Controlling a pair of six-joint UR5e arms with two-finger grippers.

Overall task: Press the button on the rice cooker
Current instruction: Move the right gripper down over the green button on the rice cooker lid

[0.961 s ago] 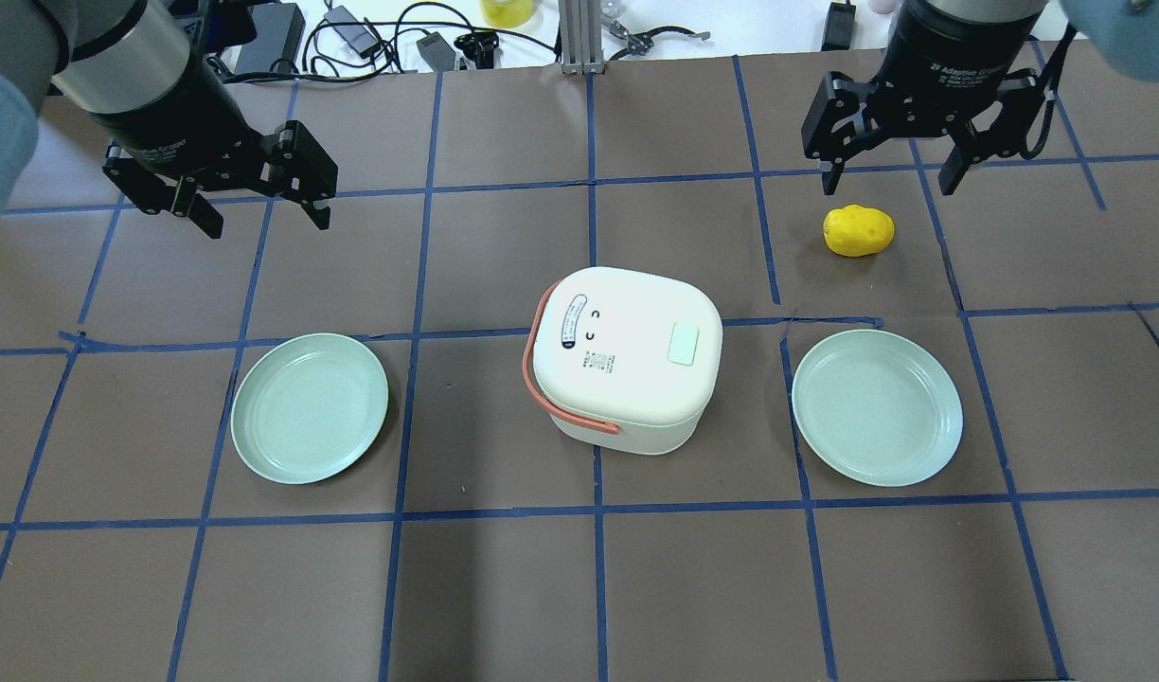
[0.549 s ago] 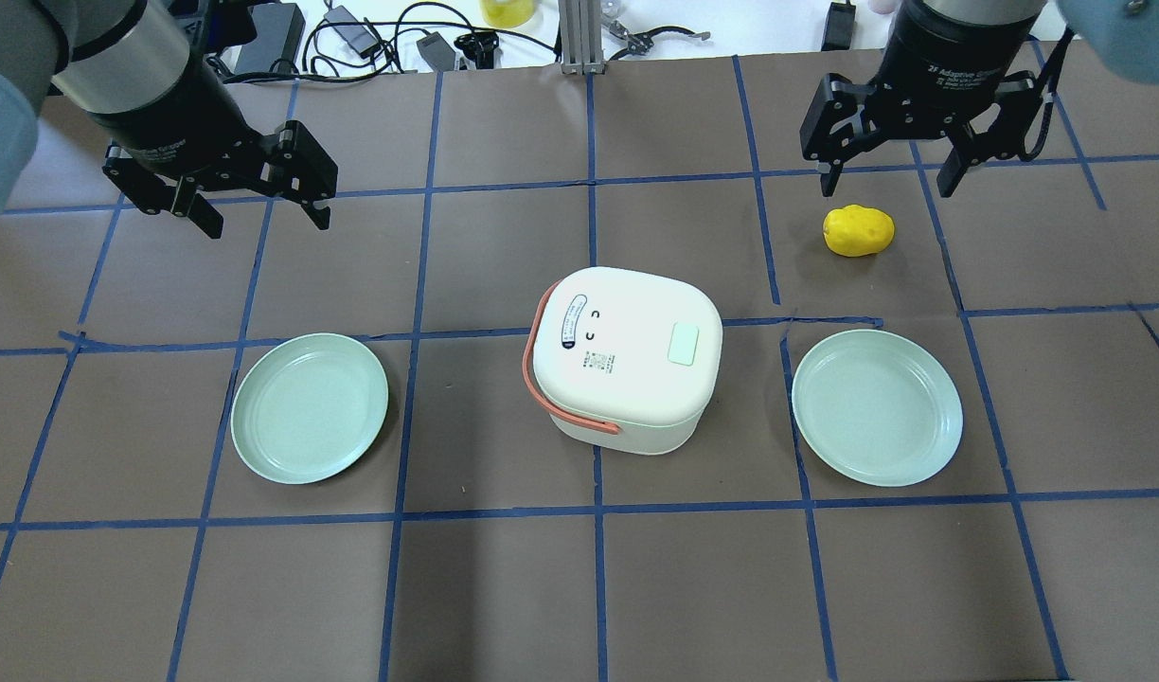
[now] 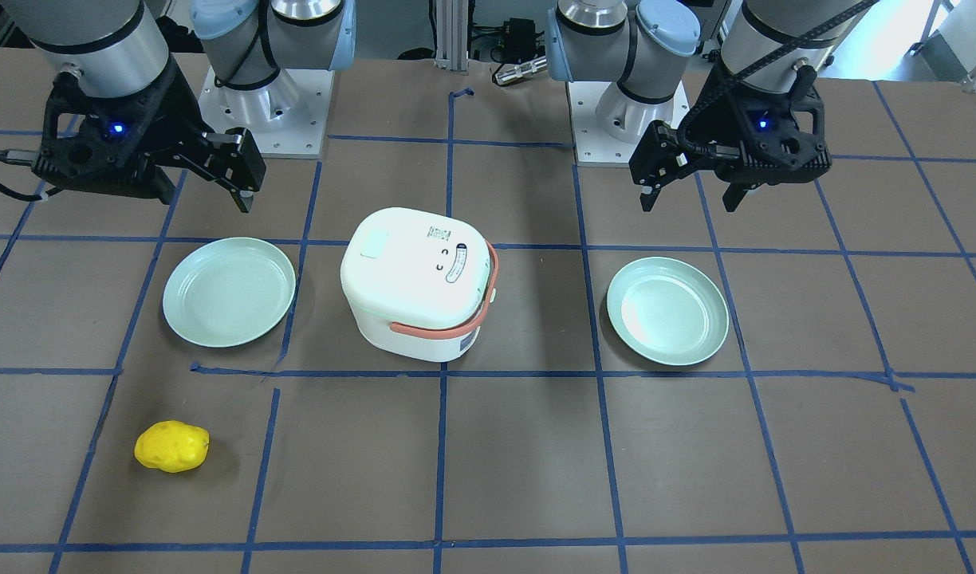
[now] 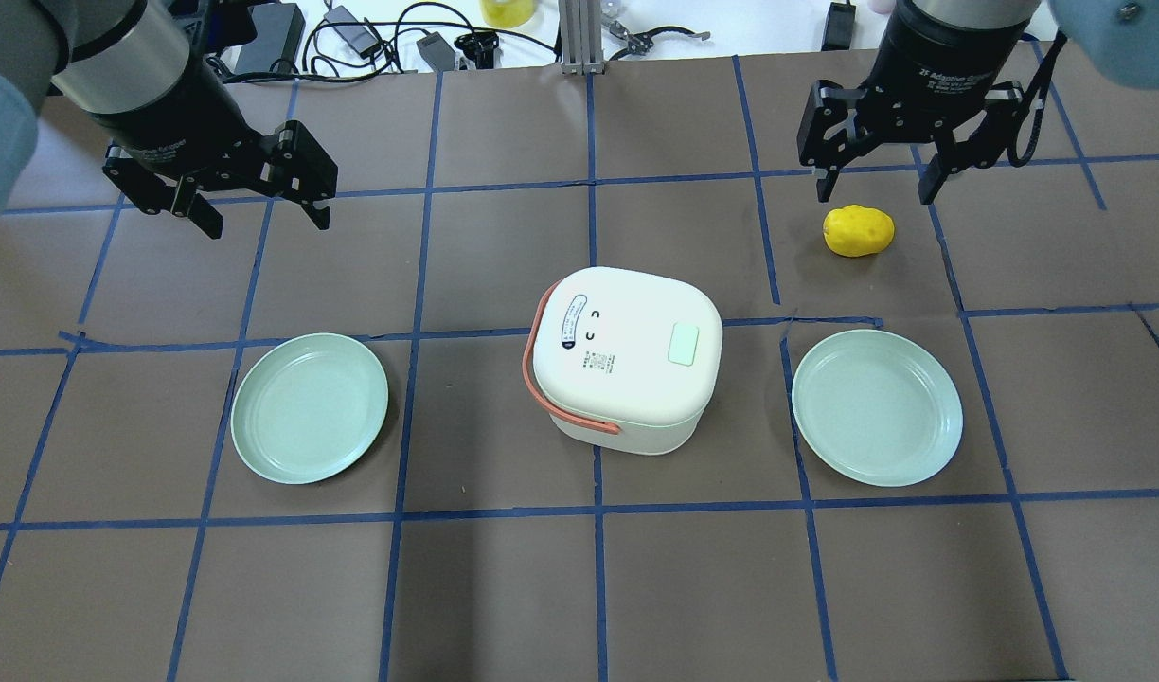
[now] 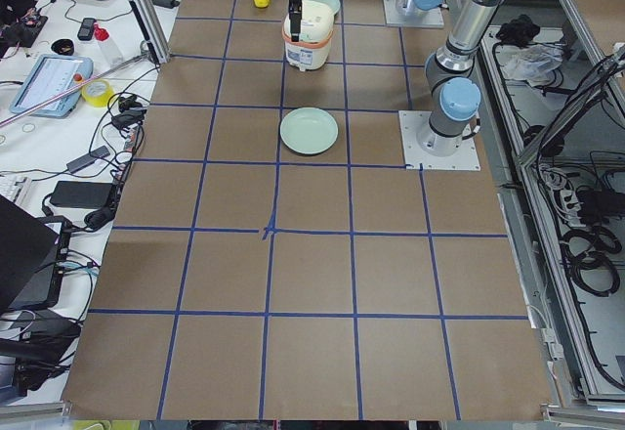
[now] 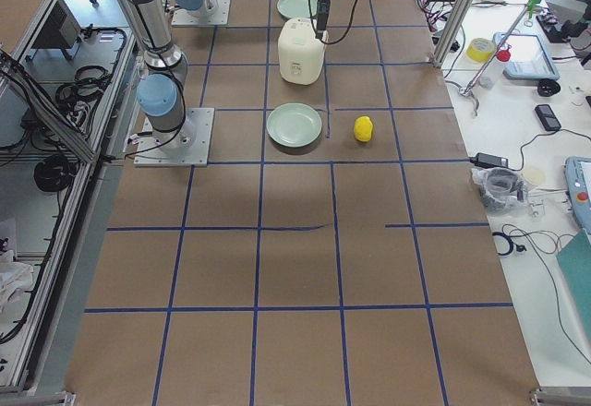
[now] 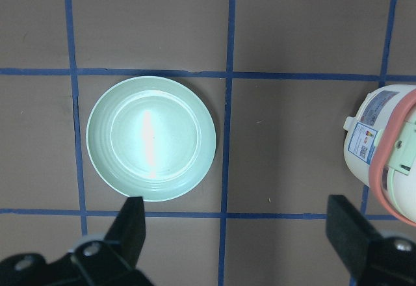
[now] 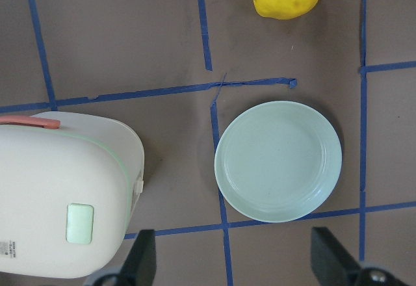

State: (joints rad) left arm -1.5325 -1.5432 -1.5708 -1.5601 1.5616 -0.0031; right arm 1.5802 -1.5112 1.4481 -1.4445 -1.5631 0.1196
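The white rice cooker with an orange handle stands at the table's middle, lid shut. Its pale green button sits on the lid's right side. The cooker also shows in the front view and the right wrist view, with the button low on the left. My left gripper is open and empty, high at the back left. My right gripper is open and empty at the back right, just behind a yellow potato-like object. Both are well clear of the cooker.
A pale green plate lies left of the cooker and another lies right of it. Cables and chargers lie beyond the table's back edge. Blue tape lines grid the brown table top.
My right gripper has shifted slightly left and a little towards the front in the overhead view. The left gripper, cooker, plates and yellow object have not moved.
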